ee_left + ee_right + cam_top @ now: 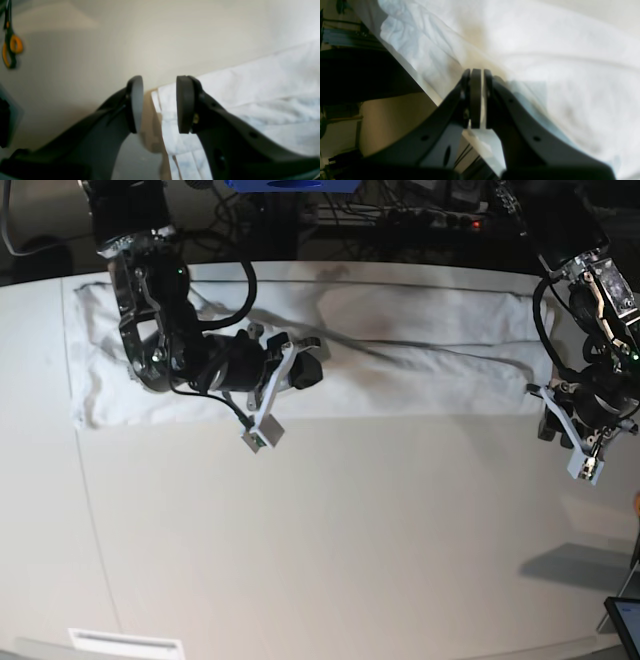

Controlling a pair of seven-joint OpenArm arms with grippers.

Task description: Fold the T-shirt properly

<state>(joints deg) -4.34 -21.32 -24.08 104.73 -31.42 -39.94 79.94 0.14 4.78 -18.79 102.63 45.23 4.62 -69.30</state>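
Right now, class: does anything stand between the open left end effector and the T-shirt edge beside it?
Nothing visible does. The left end effector hangs open right at the T-shirt edge, with only bare tabletop around; the scissors lie well off to one side.

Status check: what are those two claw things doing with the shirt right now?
Left end effector open, empty, at T-shirt edge. Right end effector shut over the cloth; grip unclear. Scissors lie well aside, nothing in the way.
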